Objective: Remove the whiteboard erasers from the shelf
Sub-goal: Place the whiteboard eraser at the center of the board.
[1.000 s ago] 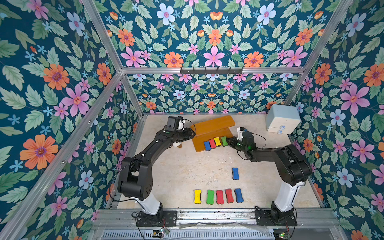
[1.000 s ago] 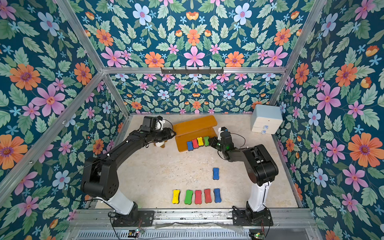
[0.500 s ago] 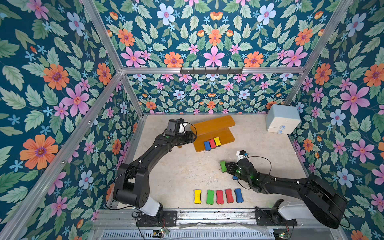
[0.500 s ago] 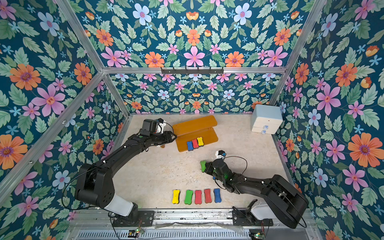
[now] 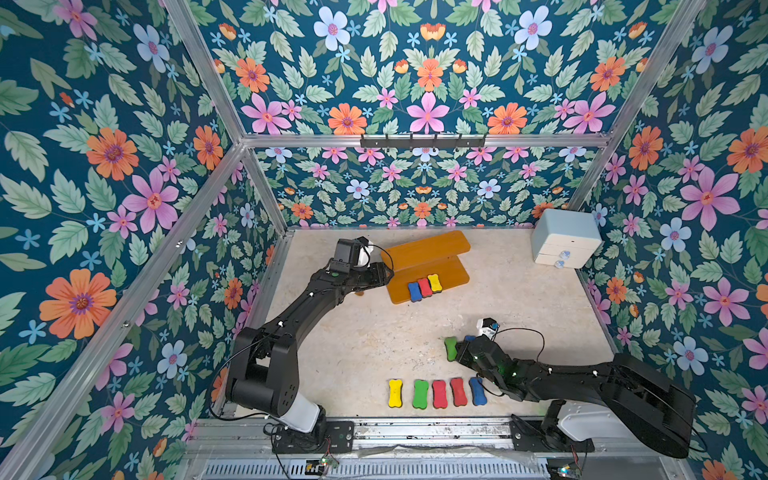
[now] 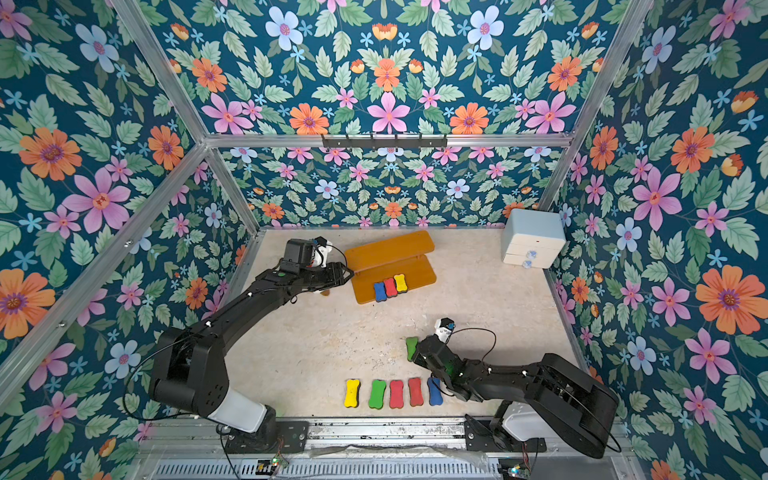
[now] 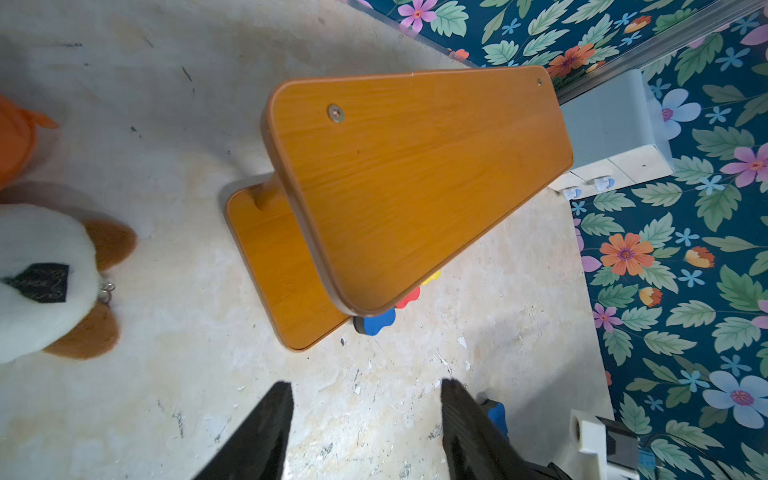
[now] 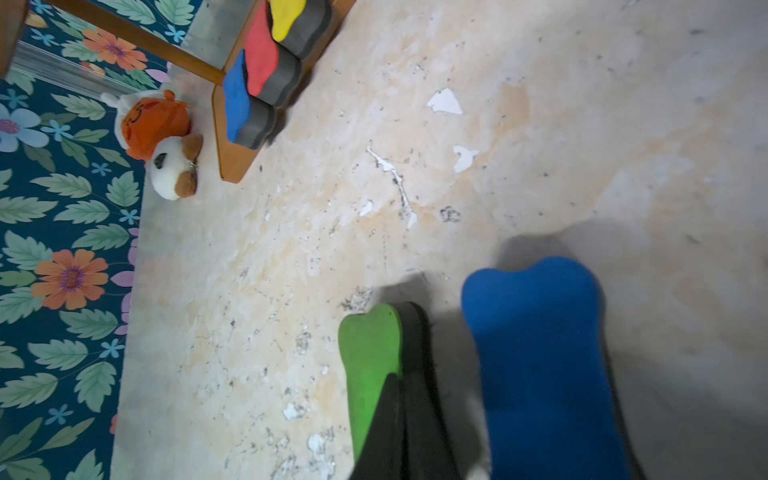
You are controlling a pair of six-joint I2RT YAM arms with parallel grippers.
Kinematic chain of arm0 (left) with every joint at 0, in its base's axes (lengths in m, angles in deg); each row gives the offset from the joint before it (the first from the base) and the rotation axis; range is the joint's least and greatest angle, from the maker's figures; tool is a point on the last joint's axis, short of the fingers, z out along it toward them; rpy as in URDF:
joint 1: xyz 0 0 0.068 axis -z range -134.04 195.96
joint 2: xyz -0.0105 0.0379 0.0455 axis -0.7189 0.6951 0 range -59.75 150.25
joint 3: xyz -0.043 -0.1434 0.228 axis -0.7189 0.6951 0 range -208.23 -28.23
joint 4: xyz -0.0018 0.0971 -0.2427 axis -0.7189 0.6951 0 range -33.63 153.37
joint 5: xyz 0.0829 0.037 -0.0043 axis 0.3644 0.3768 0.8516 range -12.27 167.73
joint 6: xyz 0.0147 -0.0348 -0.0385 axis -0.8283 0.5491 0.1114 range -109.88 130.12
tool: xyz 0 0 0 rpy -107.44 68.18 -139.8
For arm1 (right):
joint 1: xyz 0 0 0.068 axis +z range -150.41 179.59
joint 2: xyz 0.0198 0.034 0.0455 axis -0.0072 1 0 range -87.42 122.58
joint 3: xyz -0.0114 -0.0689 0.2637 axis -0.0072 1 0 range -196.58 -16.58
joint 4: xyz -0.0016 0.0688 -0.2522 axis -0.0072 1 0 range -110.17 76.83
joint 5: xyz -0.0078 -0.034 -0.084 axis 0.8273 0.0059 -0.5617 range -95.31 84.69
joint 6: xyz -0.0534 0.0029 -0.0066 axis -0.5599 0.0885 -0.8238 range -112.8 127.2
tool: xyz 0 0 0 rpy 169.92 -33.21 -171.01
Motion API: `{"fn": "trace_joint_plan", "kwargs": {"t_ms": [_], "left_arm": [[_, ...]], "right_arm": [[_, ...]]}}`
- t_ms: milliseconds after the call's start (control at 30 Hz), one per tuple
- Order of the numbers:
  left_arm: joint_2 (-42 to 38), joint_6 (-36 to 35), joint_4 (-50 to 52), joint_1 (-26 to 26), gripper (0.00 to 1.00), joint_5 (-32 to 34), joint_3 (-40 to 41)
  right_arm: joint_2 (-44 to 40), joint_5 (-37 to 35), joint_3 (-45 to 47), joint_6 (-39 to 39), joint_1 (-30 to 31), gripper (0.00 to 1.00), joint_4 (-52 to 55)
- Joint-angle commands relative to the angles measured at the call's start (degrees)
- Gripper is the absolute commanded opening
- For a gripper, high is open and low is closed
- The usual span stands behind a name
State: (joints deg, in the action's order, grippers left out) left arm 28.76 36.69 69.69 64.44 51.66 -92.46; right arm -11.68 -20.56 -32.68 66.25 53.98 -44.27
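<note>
Right wrist view: the right gripper [image 8: 401, 386] clamps a green eraser [image 8: 370, 353] at lower centre, just beside a blue eraser [image 8: 540, 353] on the floor [image 8: 498, 166]. Three erasers [image 8: 266, 70] sit at the edge of the shelf [image 8: 232, 166], upper left, with wide bare floor between. The left gripper [image 7: 365, 386] is spread and empty.

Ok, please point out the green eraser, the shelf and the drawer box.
green eraser [image 8: 368, 353]: right wrist view, on its green face.
shelf [image 5: 426, 251]: in a top view, on the upper board.
drawer box [image 5: 567, 228]: in a top view, on its blue top.
</note>
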Motion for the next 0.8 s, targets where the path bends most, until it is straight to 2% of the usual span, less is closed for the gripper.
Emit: {"fn": "trace_joint_plan", "kwargs": {"t_ms": [0, 167, 400, 500, 767], "left_arm": [[0.15, -1.03, -0.65, -0.02, 0.62, 0.1, -0.15], [0.43, -1.24, -0.52, 0.02, 0.63, 0.05, -0.24], [0.65, -1.36, -0.2, -0.01, 0.68, 1.84, -0.61], [1.67, -0.96, -0.1, -0.08, 0.68, 2.32, -2.04], [7.09, -1.08, 1.67, -0.14, 0.62, 7.99, -10.4]], "right_arm": [[-0.4, -1.37, 0.62, 1.16, 0.2, 0.05, -0.41], [-1.6, -1.45, 0.5, 0.04, 0.26, 0.1, 0.69], [-5.14, -1.37, -2.18, -3.32, -0.03, 0.23, 3.79], [-5.81, 2.3, -3.13, -5.64, -2.36, 0.27, 3.01], [0.56, 17.09, -9.03, -14.44, -14.99, 0.3, -4.04]]}}
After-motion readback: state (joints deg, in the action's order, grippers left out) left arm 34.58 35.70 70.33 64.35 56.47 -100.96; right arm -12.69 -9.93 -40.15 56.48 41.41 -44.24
